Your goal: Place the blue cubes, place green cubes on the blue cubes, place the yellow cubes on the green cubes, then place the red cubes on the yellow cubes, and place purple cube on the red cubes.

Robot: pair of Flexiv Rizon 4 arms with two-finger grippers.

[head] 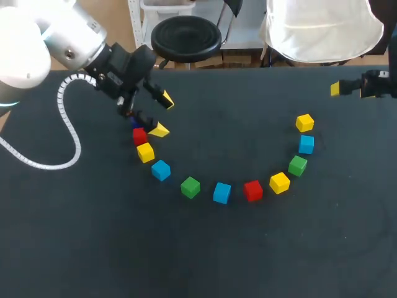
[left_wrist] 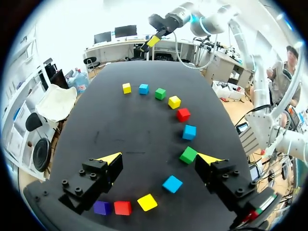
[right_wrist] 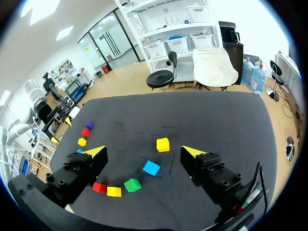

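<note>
Several cubes lie in an arc on the black table [head: 205, 248]. From the left it runs red [head: 139, 136], yellow [head: 145, 152], blue [head: 160, 170], green [head: 190, 187], blue [head: 222, 192], red [head: 252, 190], yellow [head: 280, 182], green [head: 298, 165], blue [head: 306, 144], yellow [head: 304, 123]. The purple cube [left_wrist: 102, 208] sits at the arc's left end, beside the red one [left_wrist: 122, 208] and under my left arm. My left gripper [head: 162, 115] hangs open just above that end, holding nothing. At the far right edge my right gripper [head: 352, 90] is open and empty, well clear of the cubes.
The table stretches bare in front of the arc and inside its curve. My left arm's white cable [head: 68, 143] loops over the table's left side.
</note>
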